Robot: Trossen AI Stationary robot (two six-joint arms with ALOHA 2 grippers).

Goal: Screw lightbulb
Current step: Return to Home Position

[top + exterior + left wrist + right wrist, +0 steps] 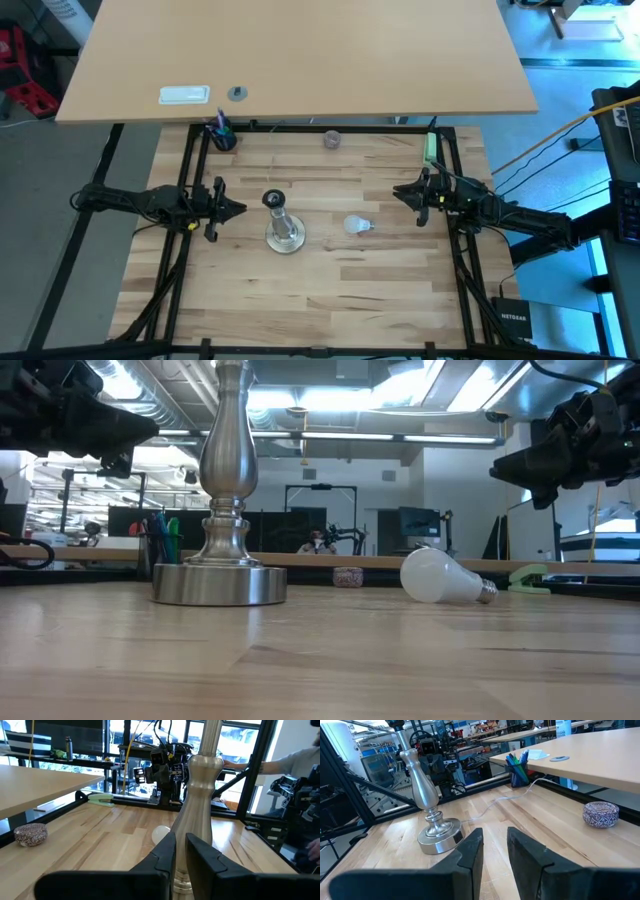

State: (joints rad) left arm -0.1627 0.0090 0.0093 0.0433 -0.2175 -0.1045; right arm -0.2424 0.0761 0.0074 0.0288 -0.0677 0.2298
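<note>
We see the lightbulb (355, 225) lying on its side on the wooden table (330, 300), with its threaded base turned toward 3 o'clock in the high view. It lies at 3 o'clock of the silver stand (285, 236), near it but not touching. The stand is upright.

The left gripper (241, 209) hangs above the table at 9 o'clock of the stand, pointing at it. Its fingers are a narrow gap apart with nothing between them. The right gripper (397, 193) hangs at 2 o'clock of the lightbulb, clear of it, with its fingers parted and empty.

Near the table's far edge, a small patterned round object (331, 139) sits at 11 o'clock of the lightbulb. A cup of pens (222, 137) stands at 11 o'clock of the stand.
</note>
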